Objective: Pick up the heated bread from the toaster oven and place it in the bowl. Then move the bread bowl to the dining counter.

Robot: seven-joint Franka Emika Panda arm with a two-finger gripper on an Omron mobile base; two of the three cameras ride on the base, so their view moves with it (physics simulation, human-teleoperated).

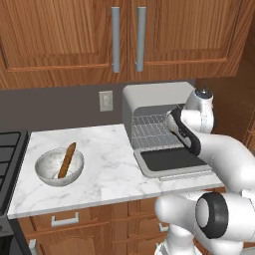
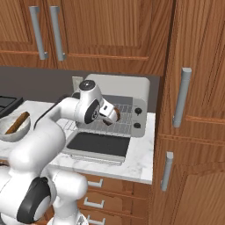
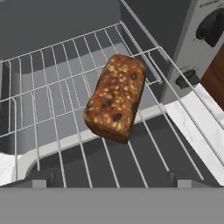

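The hand [image 2: 115, 116] hangs at the mouth of the oven [image 1: 154, 107], its door [image 1: 172, 162] dropped flat onto the counter [image 1: 107, 164]. Through the hand's own camera the bread [image 3: 116, 97] lies on the wire rack [image 3: 57, 87], dark brown and seeded, angled toward the rack's back right corner, nothing touching it. The two fingertips sit wide apart at the bottom of that view, on either side and short of the loaf, so the hand is spread and holding nothing.

What could go wrong, as I judge it: the bread lies skewed, so unless the hand squares up, a pinch could catch it corner to corner and twist it out. Come down too deep and a fingertip may slip between the wires and snag the rack. Tight quarters too, with the oven's roof above and its knob panel [image 3: 205, 39] just right of the loaf, so a lift that swings wide may knock the frame.

Over to the left, well apart from the oven, the bowl [image 1: 59, 167] waits on the same counter, and there is a long brown stick [image 1: 66, 160] already leaning in it, which may crowd the landing or tip out on the carry.

The counter is white marble with grey veins, over wood drawers. Wood cabinets [image 1: 69, 35] above, an outlet [image 1: 105, 100] on the grey wall, a stove edge [image 1: 10, 154] at far left.
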